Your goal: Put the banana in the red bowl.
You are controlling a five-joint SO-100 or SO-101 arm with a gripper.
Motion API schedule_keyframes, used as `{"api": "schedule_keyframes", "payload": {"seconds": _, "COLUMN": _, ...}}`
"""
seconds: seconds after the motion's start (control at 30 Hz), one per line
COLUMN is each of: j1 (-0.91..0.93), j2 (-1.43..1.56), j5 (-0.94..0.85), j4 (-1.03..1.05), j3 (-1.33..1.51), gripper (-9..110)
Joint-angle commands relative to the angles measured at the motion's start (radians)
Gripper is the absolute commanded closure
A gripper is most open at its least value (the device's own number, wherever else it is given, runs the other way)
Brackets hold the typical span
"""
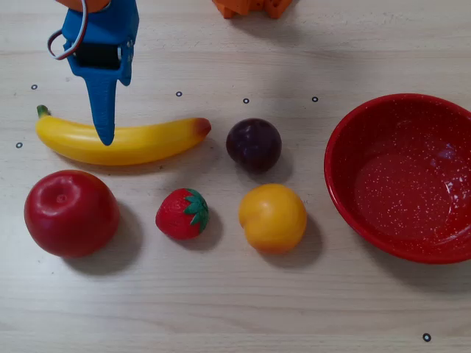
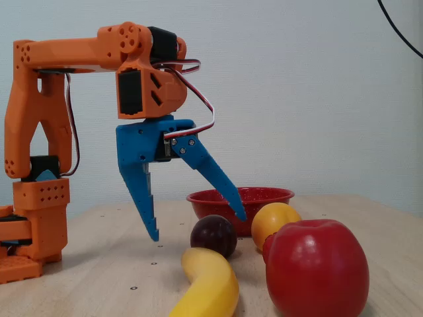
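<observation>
The yellow banana [image 1: 140, 141] lies on the wooden table at the left of the overhead view, green stem end to the left. In the fixed view the banana [image 2: 208, 287] curves toward the camera. My blue gripper [image 1: 104, 107] hangs over the banana's left half, and one finger's tip overlaps it in the overhead view. The fixed view shows the gripper [image 2: 197, 226] open wide, holding nothing, with both fingertips above the table. The red bowl [image 1: 346, 121] sits empty at the right edge; in the fixed view the red bowl [image 2: 240, 195] stands behind the fruit.
A red apple [image 1: 71, 213], a strawberry [image 1: 182, 213], an orange fruit [image 1: 272, 217] and a dark plum [image 1: 254, 145] lie on the table with the banana and the bowl. The orange arm base [image 2: 36, 218] stands at the table's far side.
</observation>
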Motion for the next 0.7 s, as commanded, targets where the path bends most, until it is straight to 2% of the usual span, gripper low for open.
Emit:
{"api": "schedule_keyframes", "payload": {"seconds": 0.0, "j1": -0.025, "j2": 0.032, "j5": 0.049, "j4": 0.026, "j3": -0.072, "gripper": 58}}
{"api": "schedule_keyframes", "payload": {"seconds": 0.13, "j1": -0.023, "j2": 0.008, "j5": 0.08, "j4": 0.023, "j3": -0.057, "gripper": 55}}
{"api": "schedule_keyframes", "payload": {"seconds": 0.67, "j1": -0.025, "j2": -0.11, "j5": 0.225, "j4": -0.216, "j3": 0.014, "gripper": 51}}
